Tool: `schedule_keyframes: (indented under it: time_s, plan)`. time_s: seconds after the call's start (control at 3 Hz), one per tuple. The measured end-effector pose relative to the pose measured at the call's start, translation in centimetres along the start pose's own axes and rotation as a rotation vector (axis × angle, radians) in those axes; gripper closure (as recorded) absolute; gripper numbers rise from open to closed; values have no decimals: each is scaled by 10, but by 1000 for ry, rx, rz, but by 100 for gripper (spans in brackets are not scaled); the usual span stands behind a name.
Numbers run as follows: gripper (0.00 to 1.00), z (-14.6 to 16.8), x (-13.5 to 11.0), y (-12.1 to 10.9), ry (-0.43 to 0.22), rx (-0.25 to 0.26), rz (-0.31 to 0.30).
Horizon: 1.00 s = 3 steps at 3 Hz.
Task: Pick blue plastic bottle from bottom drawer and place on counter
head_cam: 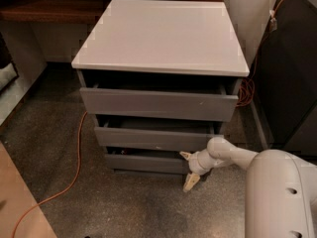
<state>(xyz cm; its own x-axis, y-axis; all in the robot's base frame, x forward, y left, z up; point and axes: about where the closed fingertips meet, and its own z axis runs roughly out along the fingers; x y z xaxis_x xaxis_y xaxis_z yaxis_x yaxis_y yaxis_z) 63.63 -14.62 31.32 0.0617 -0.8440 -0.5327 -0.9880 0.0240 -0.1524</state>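
Observation:
The counter [163,33] is the glossy white top of the grey three-drawer cabinet, and it is bare. The bottom drawer [146,162] is the lowest and narrowest one, pulled out only slightly, so its inside lies in dark shadow. The blue plastic bottle is hidden from view. My gripper [188,168] is low at the right end of the bottom drawer's front. It is open, with one cream fingertip [185,155] by the front's upper edge and the other near the floor. Nothing is between the fingers.
The two upper drawers [158,105] stick out a little further than the bottom one. An orange cable [77,157] trails over the speckled floor at the left. A dark wooden shelf [44,6] runs along the back left. A black cabinet [287,68] stands at the right.

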Motion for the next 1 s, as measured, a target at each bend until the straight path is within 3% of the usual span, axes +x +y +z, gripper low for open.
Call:
schedule_keyframes:
  time_s: [0.67,1.0]
  plan:
    - [0,33,18,-16,36,19,6]
    - [0,50,28,-28,80,31,-23]
